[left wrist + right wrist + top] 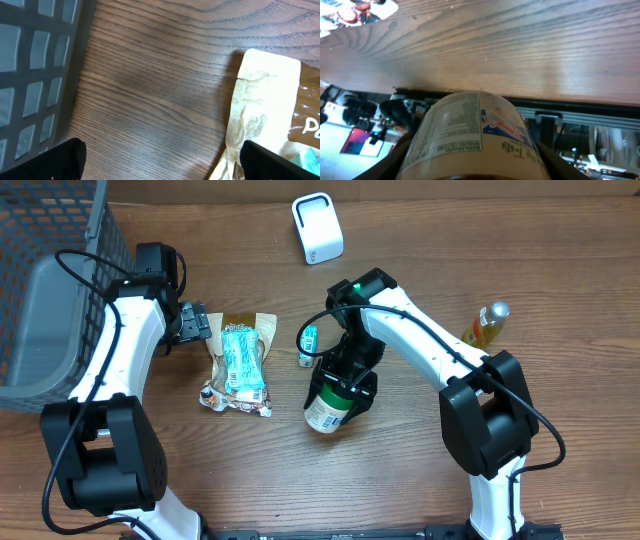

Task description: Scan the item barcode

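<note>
My right gripper (338,392) is shut on a round jar (327,410) with a white and green label, near the middle of the table. In the right wrist view the jar (470,135) fills the space between my dark fingers (395,162), its nutrition panel facing up; the right gripper (475,167) clamps it on both sides. I see no barcode on the jar. A white scanner (317,227) stands at the back centre, well away from the jar. My left gripper (193,323) is open beside a tan snack bag (238,363); in its wrist view the left gripper (165,165) holds nothing.
A grey mesh basket (45,300) fills the left side, its wall (35,75) close to my left gripper. A small green and white item (308,340) lies beside the right arm. A yellow bottle (486,324) lies at the right.
</note>
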Controlling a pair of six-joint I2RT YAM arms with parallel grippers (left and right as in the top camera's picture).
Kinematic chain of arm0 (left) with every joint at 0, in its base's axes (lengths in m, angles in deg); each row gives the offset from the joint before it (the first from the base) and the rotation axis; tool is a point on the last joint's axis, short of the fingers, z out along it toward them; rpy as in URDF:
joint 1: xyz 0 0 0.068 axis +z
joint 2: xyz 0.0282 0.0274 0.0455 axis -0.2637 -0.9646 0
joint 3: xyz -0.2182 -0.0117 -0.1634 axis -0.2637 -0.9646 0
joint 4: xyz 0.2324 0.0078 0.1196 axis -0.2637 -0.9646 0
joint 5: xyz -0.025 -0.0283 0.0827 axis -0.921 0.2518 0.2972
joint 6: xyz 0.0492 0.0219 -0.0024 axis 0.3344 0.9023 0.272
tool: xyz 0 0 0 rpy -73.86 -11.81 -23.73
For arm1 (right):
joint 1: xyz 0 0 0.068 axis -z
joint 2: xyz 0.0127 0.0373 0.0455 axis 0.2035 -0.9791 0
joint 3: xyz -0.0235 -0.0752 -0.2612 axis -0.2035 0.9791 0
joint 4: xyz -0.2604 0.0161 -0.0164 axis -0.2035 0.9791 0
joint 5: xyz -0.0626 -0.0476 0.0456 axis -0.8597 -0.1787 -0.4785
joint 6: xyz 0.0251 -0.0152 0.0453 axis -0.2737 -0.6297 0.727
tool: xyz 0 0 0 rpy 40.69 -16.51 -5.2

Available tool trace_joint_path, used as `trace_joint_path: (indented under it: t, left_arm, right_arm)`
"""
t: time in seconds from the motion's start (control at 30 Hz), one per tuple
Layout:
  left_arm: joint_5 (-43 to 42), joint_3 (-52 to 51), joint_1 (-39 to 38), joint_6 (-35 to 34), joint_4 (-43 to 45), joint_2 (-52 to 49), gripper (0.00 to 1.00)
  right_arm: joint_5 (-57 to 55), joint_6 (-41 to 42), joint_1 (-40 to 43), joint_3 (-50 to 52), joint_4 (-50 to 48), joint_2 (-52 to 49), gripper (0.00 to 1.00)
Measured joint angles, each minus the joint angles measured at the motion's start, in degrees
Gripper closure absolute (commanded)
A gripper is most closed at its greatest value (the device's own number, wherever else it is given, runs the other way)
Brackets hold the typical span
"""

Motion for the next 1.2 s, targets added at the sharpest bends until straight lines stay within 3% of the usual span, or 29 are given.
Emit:
trace_joint_path:
  t: [0.33, 1.2]
  left_arm:
    - [0.00, 0.00, 0.00, 0.00, 0.00, 0.00, 0.00]
    - [0.00, 0.00, 0.00, 0.00, 0.00, 0.00, 0.01]
  right_arm:
    - [6.67, 0.00, 0.00, 0.00, 2.80, -0.02, 0.49]
    - [7.93, 0.00, -0.02, 0.00, 3.30, -0.02, 0.49]
